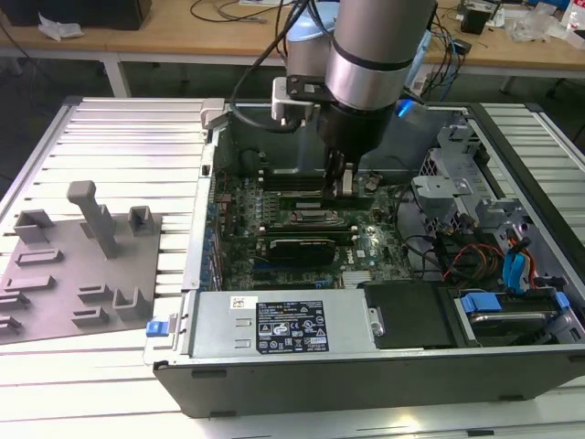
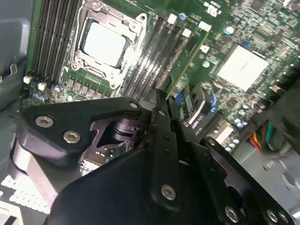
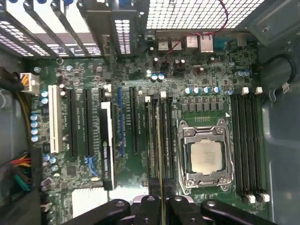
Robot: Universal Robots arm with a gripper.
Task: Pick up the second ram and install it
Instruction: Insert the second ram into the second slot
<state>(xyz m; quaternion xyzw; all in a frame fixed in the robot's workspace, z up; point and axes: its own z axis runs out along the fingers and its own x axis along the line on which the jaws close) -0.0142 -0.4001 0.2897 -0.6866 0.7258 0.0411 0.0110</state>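
In both wrist views we see the matte black gripper (image 3: pixel 161 206) with its fingers (image 2: pixel 161 123) closed on the second ram (image 2: pixel 187 61), a thin, flat green board seen edge-on. Just beyond the fingers it stands over the long black memory slots (image 3: pixel 159 136). Beside them we see the square CPU socket (image 3: pixel 205 155), framed in shiny metal. In the exterior view we see the grey open computer case (image 1: pixel 274 366) on the ribbed metal table (image 1: pixel 119 137).
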